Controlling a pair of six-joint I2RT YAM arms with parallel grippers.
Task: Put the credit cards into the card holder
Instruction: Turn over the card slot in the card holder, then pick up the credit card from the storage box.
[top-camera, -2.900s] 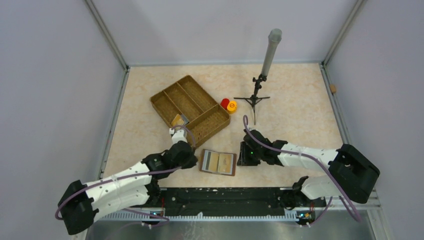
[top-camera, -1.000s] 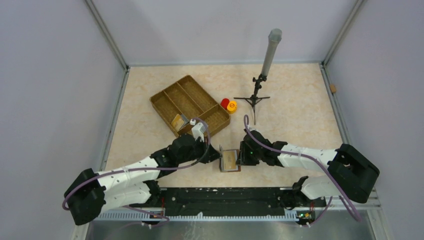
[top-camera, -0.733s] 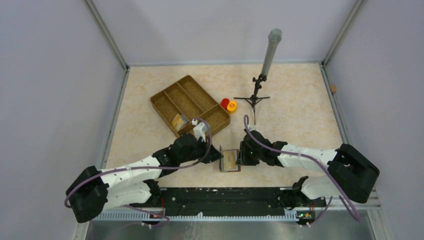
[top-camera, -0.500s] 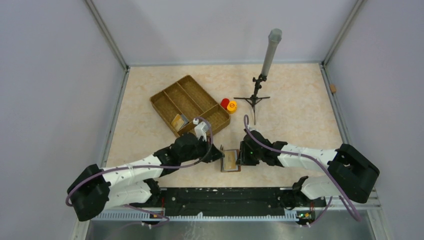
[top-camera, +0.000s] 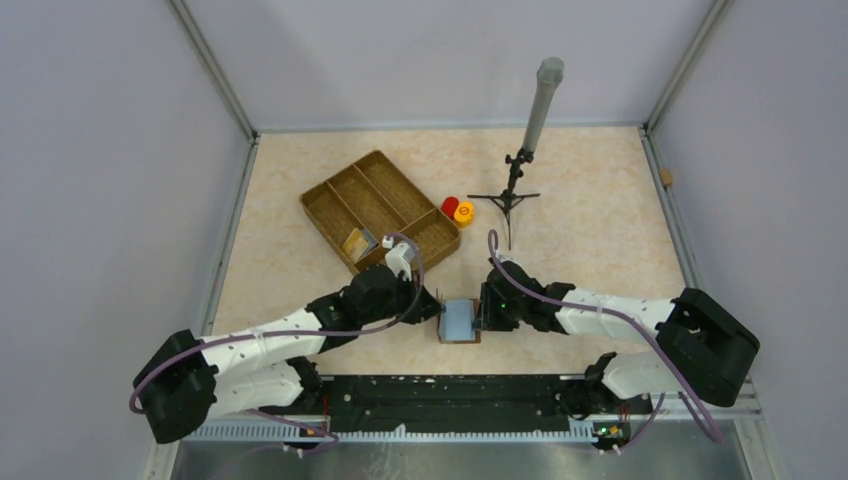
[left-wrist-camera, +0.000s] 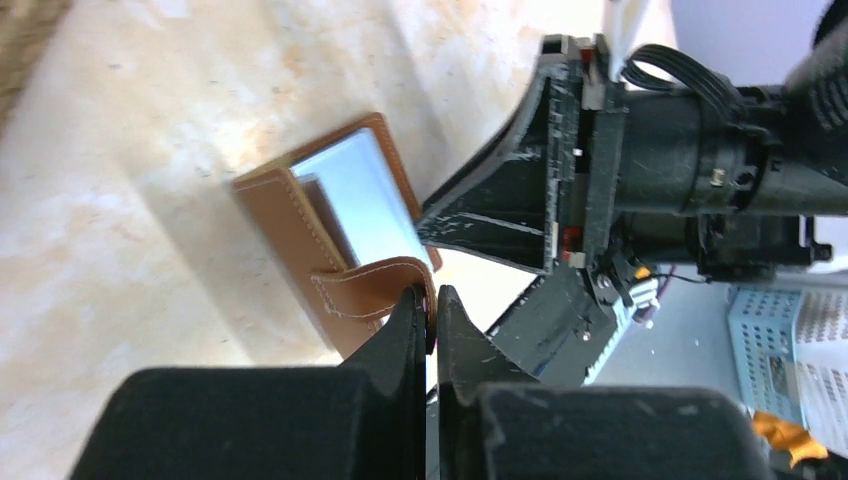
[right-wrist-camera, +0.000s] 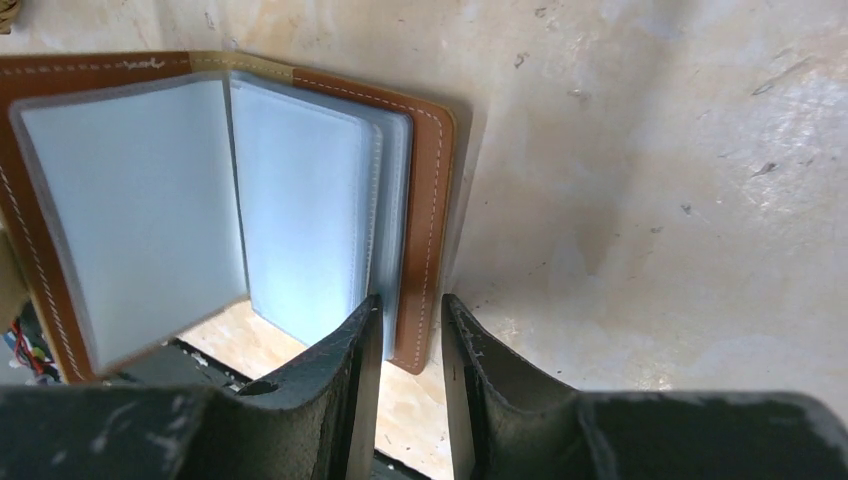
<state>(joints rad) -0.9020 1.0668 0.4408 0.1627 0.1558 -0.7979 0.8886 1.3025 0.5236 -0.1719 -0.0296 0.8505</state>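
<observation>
The card holder (top-camera: 458, 322) lies open on the table (top-camera: 590, 190) just clear of the wicker tray (top-camera: 340, 177), off the tray's corner nearest the arms. The credit cards (top-camera: 358, 241) sit inside the compartment next to that corner one. The left gripper (left-wrist-camera: 432, 297), reaching in from the tray's side, has its jaws pinched fully together on the holder's thin leather strap (left-wrist-camera: 365, 287). The right gripper (right-wrist-camera: 408, 325), on the side of the holder away from the tray, has its jaws partly apart astride the outer edge of the far cover; whether they clamp that edge or only pin it cannot be told. The holder looks light and floppy, its stitched covers hinging freely and its clear plastic sleeves (right-wrist-camera: 300, 220) fanning loose, so it probably needs holding at strap and cover edge to stay spread. The cards appear thin, stiff and slick, and lie flat against the tray floor; an exposed edge seems the likeliest place to take hold.
</observation>
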